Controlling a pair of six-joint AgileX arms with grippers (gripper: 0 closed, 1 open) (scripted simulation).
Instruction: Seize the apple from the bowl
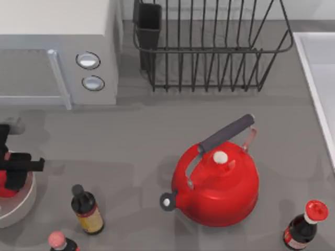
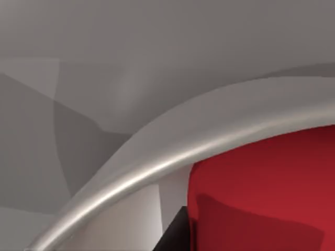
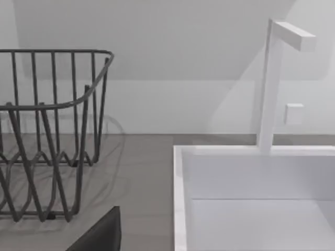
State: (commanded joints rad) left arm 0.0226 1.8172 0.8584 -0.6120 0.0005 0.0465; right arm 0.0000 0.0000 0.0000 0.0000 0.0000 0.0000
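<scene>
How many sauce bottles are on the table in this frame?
3. One dark-capped bottle stands in front, left of the kettle; one pink-capped bottle sits at the front edge just left of it, cut off; one red-capped bottle stands at front right. More may sit out of frame.

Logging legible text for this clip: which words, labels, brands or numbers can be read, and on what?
None can be read.
Sauce bottle: yellowish label, print too small to read.
Red-capped bottle: red label, unreadable.
Microwave knobs: no markings.
Kettle, bowl, apple: plain.
</scene>
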